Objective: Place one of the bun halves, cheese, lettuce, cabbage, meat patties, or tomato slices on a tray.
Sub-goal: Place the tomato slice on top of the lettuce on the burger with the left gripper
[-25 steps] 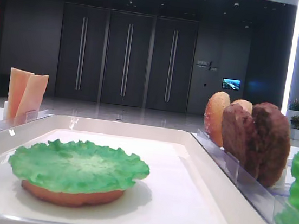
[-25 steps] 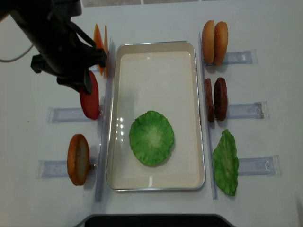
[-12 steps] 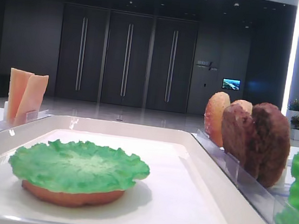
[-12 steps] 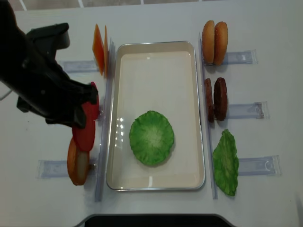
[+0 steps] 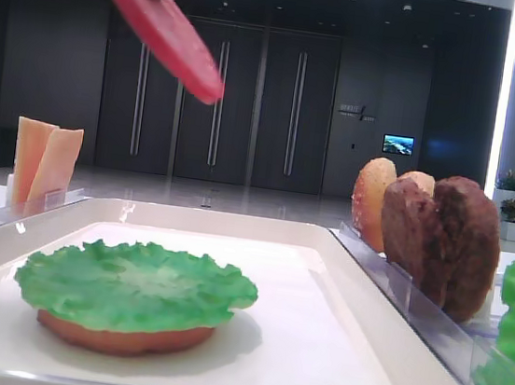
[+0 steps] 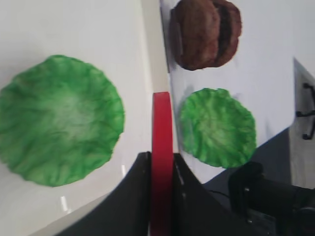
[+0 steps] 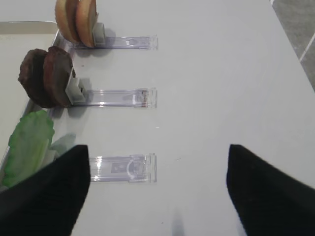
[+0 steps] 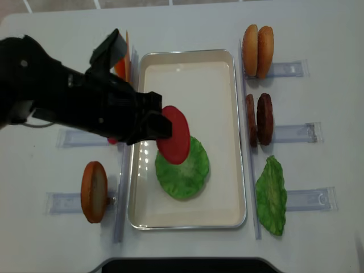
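Swung in from the left rack, the left gripper (image 8: pixel 153 126) now hangs over the tray (image 8: pixel 187 219); clamped on a tomato slice (image 8: pixel 173 135), tilted above the lettuce (image 8: pixel 183 170) for stacking.

- tray (image 8: pixel 187 224) in the middle of the counter (image 8: pixel 318 250); lettuce (image 8: pixel 185 170) on a bun half inside it
- tomato slice (image 8: pixel 173 135) held above the lettuce
- meat patties (image 8: pixel 259 119) right of the tray; cheese (image 8: pixel 120 63) left
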Available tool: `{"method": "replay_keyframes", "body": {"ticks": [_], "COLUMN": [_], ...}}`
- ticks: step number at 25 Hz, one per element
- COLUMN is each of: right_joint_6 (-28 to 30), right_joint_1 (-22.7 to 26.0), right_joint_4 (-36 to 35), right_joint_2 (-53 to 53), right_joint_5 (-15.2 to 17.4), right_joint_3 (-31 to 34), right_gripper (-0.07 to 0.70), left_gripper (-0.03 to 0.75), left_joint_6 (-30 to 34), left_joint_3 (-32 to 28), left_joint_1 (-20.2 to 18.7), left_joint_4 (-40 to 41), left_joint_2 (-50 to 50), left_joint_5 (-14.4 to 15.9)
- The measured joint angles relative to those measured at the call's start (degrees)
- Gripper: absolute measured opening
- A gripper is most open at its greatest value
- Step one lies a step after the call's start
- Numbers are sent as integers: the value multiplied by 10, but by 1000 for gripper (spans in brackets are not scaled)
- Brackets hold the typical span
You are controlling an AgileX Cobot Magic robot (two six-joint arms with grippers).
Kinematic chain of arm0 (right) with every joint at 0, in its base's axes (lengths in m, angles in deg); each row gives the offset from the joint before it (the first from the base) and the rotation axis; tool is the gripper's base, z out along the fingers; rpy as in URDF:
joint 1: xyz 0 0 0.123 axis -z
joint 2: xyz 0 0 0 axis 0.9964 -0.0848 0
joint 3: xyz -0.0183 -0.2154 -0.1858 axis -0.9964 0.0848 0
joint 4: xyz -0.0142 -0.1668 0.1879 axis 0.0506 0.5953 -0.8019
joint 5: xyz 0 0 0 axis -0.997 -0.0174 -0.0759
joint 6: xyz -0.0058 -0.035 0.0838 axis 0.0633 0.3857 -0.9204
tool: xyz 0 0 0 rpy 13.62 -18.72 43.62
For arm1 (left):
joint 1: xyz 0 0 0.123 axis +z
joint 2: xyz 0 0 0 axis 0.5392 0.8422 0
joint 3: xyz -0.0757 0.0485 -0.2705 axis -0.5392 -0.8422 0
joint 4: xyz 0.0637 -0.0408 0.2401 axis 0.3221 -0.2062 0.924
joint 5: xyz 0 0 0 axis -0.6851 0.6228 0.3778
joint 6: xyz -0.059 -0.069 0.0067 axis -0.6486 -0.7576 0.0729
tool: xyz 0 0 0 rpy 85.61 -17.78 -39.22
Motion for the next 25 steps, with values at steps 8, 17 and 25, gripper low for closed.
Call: {"method": "replay_keyframes", "body": {"ticks": [8,17,25], "right_joint_6": [0,0,0], "right_joint_1": [0,0,0], "right_joint_4": [0,0,0], "right_joint_2": [0,0,0], "right_joint_5": [0,0,0], "right_joint_3": [0,0,0], "right_gripper": [543,543,543], "left_gripper": [55,55,55], "left_joint_6": [237,255,325], "left_joint_3": [-2,-38,-96], "left_joint_1": [0,0,0], "left_joint_4": [-257,-246,-293], "left_joint_2": [116,136,126], "left_joint_5": [13,17,11]}}
